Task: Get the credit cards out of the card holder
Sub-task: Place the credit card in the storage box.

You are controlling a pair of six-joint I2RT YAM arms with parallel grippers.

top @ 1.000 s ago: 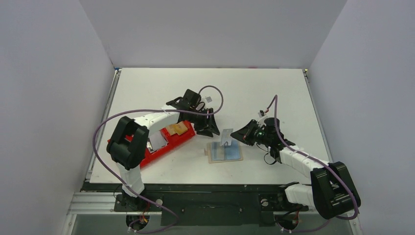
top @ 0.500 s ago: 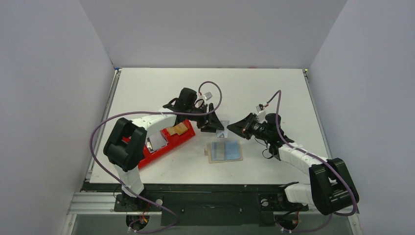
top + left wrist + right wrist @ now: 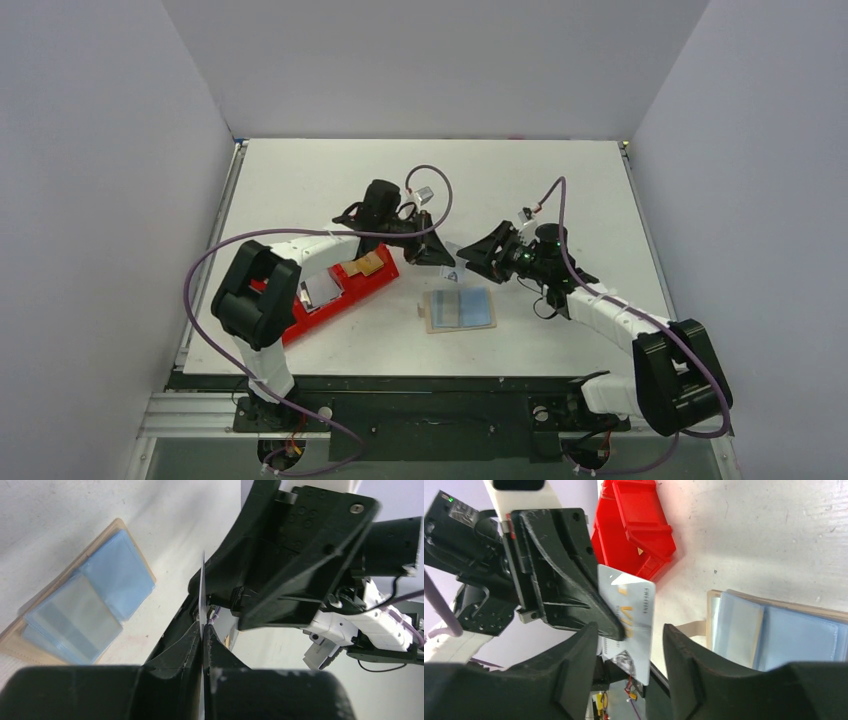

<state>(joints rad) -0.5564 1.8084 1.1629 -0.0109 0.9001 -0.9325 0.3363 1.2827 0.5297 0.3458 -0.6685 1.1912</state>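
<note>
The white-grey card (image 3: 631, 625) was held off the table (image 3: 300, 180), pinched edge-on by the left fingers (image 3: 180, 647). The right fingers (image 3: 574, 670) stood apart on either side of it. The card holder (image 3: 460, 308) lay open nearby, 1 red tray (image 3: 372, 285) to its left.

the card (image 3: 634, 612) is pale white-grey, with gold lettering and a small dark print near one end. the holder (image 3: 459, 309) is tan, like cardboard, with light blue see-through sleeves over it. the tray (image 3: 357, 292) is bright red, with a tan piece (image 3: 365, 264) and a grey-white piece (image 3: 320, 291) in it. the left gripper (image 3: 440, 258) and right gripper (image 3: 472, 262) are black. the arms (image 3: 310, 243) are white with black joints, the cables (image 3: 200, 270) purple. the table (image 3: 300, 180) is white, the walls (image 3: 100, 200) pale lilac-grey.
</note>
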